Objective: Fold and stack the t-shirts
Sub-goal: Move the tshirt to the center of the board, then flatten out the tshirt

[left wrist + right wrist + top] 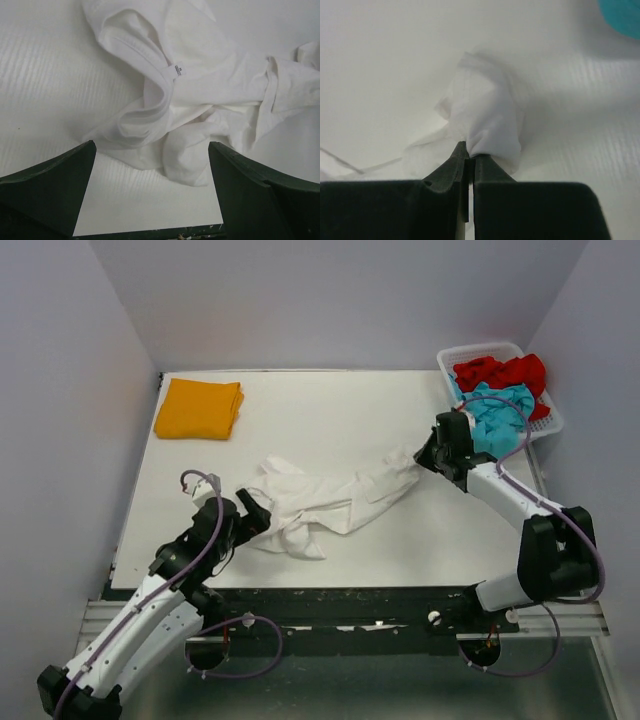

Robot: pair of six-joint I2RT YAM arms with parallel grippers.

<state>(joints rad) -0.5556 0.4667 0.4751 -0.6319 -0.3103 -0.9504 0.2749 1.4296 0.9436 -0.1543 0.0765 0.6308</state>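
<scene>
Flattening step, I'd say, nothing folded on this one yet: the white shirt [320,502] is lying crumpled and twisted on the table [350,410] between the two claws. The right claw [470,152] is clamping a bunched corner of it, cloth bulging just ahead of its tips. The left claw [151,150] is gaping wide and gripping nothing, with the collar end and its label sitting just ahead, between the fingers. The next move is probably calling for the left claw to be closing on a single edge layer, then both pulling apart; the twist in the middle is likely getting in the way. The orange shirt [199,408] is lying folded well ahead of the left claw. The basket [500,348] is standing ahead-right of the right claw, holding the red shirt [500,372] and teal shirt [497,412], both waiting.
</scene>
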